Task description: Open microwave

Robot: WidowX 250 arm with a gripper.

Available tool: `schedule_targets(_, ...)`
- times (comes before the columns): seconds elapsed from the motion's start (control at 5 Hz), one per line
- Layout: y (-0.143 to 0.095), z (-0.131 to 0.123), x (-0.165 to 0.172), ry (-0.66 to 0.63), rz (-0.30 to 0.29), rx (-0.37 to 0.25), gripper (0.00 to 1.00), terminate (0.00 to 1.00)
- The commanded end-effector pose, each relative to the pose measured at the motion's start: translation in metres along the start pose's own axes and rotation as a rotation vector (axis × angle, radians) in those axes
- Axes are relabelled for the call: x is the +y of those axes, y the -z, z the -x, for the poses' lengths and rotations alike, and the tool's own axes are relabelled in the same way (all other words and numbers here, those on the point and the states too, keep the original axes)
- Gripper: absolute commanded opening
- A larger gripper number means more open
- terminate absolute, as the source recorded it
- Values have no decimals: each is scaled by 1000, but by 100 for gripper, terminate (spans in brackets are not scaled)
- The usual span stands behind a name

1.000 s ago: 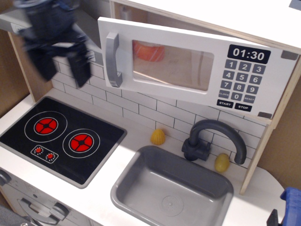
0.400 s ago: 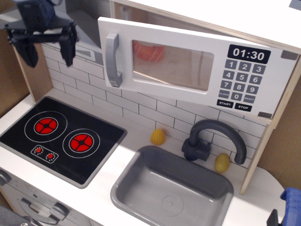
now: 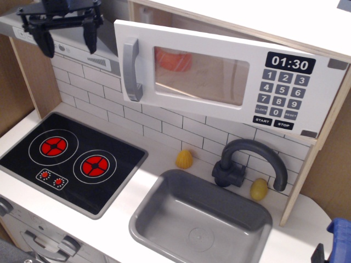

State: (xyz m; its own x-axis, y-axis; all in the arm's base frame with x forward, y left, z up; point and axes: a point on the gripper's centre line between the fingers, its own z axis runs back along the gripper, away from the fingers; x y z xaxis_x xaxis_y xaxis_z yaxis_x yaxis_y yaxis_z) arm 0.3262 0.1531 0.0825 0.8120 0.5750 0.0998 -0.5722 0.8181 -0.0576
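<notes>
At the far left, high up, the claw [image 3: 66,37] hangs with its two dark fingers spread apart and nothing between them, in front of the grey range hood [image 3: 71,38]. The microwave [image 3: 230,82] lies to the right of the claw, at about the same height, mounted above the tiled back wall. Its wide white door [image 3: 219,76] stands ajar, the left edge swung out from the pale wood cabinet and the right side hinged. The grey bar handle [image 3: 130,69] runs upright along the door's left edge, so its long axis is vertical, and it is the part of the door nearest the claw, though the two are clearly apart. Through the clear window an orange thing [image 3: 174,59] shows inside; what it is cannot be told. The door looks only partly swung, so further opening would likely mean reaching right to the handle or the free edge.

Below, the white counter [image 3: 164,159] carries a black hob [image 3: 71,161] at the left, a grey sink [image 3: 200,222] and dark tap [image 3: 249,161] toward the right, with two small yellow pieces [image 3: 184,159] near the tap. The room between claw and handle holds no obstacle.
</notes>
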Motion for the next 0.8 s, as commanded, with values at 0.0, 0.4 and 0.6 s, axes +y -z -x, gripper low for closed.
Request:
schedule_targets(0.0,-16,4,-44,89,-22,-67,100,0)
schedule_targets(0.4,-1,72,-78,323,-78,-122,100,0)
schedule_targets(0.6,-7,115,-75,439,-38,-109,100,0)
